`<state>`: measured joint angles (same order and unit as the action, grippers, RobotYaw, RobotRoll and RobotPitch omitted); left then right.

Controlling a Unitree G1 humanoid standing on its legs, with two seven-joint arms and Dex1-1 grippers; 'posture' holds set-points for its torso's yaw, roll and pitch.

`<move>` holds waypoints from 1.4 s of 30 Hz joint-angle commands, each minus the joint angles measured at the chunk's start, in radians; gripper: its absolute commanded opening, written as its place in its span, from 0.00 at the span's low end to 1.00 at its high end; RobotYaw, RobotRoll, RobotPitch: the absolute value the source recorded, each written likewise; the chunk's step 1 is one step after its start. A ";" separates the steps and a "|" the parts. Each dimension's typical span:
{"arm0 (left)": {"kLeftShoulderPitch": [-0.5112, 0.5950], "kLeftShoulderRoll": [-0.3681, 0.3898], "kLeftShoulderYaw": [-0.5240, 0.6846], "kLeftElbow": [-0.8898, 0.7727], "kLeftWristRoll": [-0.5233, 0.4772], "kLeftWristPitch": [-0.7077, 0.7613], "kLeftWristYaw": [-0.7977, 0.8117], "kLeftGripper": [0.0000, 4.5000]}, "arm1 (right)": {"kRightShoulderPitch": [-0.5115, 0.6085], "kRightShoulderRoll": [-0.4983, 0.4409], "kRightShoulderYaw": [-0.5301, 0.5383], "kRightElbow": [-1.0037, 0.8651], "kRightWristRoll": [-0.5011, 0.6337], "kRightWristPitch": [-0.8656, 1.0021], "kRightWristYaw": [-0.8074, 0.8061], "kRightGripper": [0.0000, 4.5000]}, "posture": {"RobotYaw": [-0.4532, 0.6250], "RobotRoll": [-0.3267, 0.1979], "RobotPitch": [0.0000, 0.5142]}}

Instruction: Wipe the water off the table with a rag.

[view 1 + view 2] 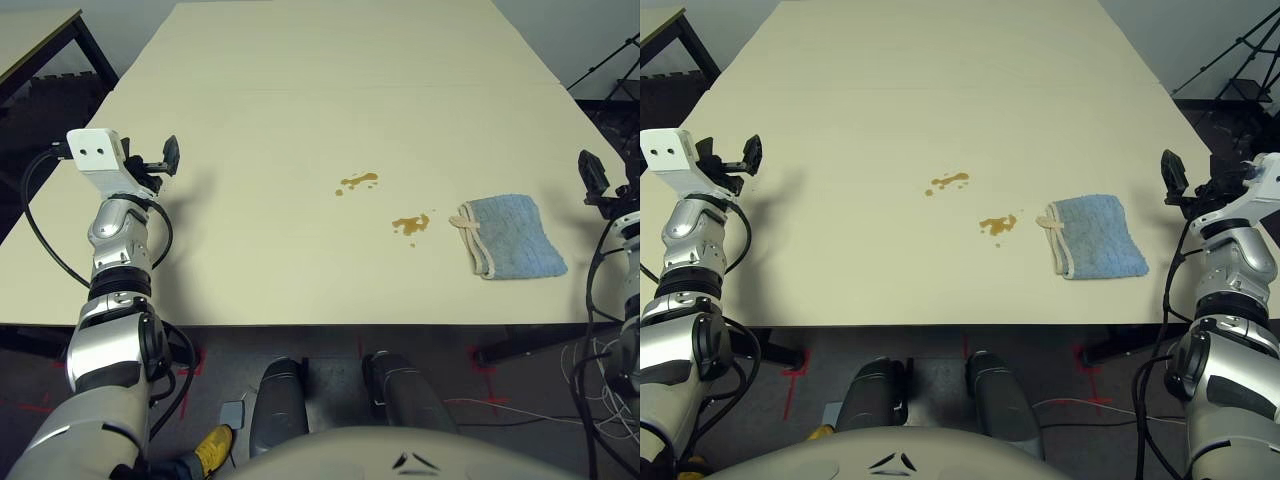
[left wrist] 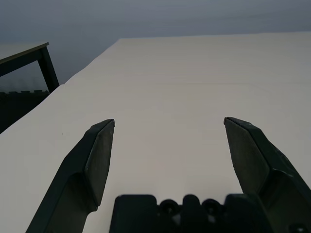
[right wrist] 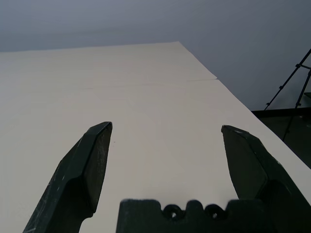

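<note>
Lying flat, rag near right hand, untouched, fingers spread

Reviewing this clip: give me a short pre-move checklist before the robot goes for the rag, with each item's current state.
1. Right hand open and empty: ok.
2. Left hand open and empty: ok.
3. Rag lying free on the table, nothing on it: ok.
4. Path from right hand to rag unobstructed: ok.
5. Water visible, two splotches left of the rag, unwiped: ok.
6. Rag dry enough to absorb: cannot tell.
</note>
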<state>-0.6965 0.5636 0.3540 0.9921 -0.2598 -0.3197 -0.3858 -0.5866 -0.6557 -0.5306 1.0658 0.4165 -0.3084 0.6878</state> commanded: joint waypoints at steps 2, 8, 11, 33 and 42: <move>-0.004 -0.001 -0.004 0.009 0.012 -0.003 0.002 1.00 | 0.005 -0.002 -0.006 0.013 0.001 -0.012 -0.007 0.99 | 0.31 0.62 0.20; -0.010 -0.006 -0.015 0.005 0.008 0.010 -0.037 1.00 | 0.003 -0.011 -0.003 -0.001 0.000 -0.004 -0.004 0.99 | 0.30 0.62 0.24; -0.017 -0.009 -0.016 -0.011 -0.016 0.034 -0.106 1.00 | 0.006 -0.014 -0.003 -0.006 0.001 0.000 -0.001 0.99 | 0.31 0.62 0.23; 0.274 0.093 -0.235 -0.619 -0.179 0.529 -0.896 1.00 | 0.020 -0.061 0.035 -0.020 -0.034 0.091 0.028 0.99 | 0.31 0.62 0.24; 0.268 0.086 -0.242 -0.626 -0.167 0.517 -0.885 1.00 | 0.076 -0.259 0.217 -0.298 -0.039 0.693 0.329 0.99 | 0.30 0.62 0.25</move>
<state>-0.4245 0.6490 0.1298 0.3713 -0.4461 0.2058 -1.2713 -0.5284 -0.8889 -0.3559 0.8228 0.3793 0.2700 0.9522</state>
